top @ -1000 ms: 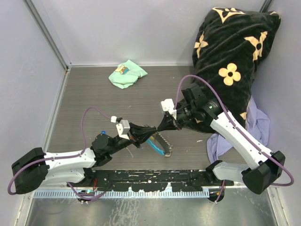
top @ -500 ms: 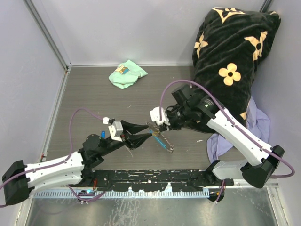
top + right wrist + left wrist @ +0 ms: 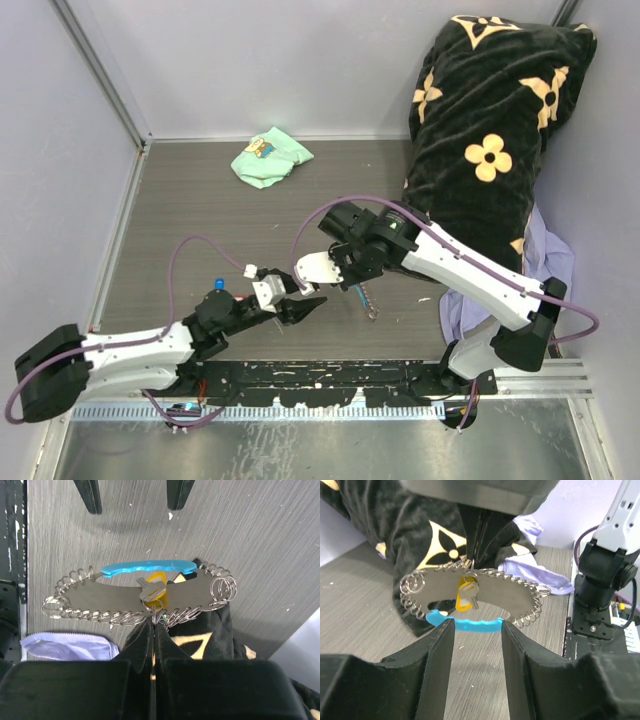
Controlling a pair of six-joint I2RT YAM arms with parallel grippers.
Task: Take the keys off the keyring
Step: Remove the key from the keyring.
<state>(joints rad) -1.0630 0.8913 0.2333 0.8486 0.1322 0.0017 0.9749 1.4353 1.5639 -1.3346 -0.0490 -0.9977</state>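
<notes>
– Where the left wrist camera looks, what is entered?
– Item one: left gripper (image 3: 476, 624), fingers set wide, holding nothing. Item two: keyring (image 3: 432, 592), just beyond the tips, hung clear of the table (image 3: 355, 600). It is a flat silvery plate fringed with small wire loops, with a sky-blue fob (image 3: 470, 626) along its lower edge. Item three: key (image 3: 468, 594) with a yellowish tag, lying against the plate's middle. The right gripper (image 3: 469, 562) pinches a loop at the top edge.
– Right wrist?
– Same lot from above: fingers closed tight on that one loop, key just beyond them, fob past the key, left tips farther on. No other keys made out.
– Handling?
– Judged light; plate stiff, loops springy, key small and slick. Best purchase: the tag end of the key, drawn away from the right fingers.
– Top view, surroundings?
– Keyring hangs between both grippers. Behind the right fingers, a black flowered blanket (image 3: 500, 110) and a lilac cloth (image 3: 545, 270); a mint-green cloth (image 3: 268, 158) lies well apart. Likely obstruction: the loop fringe crowding the key, and the fob sitting nearest the left tips.
</notes>
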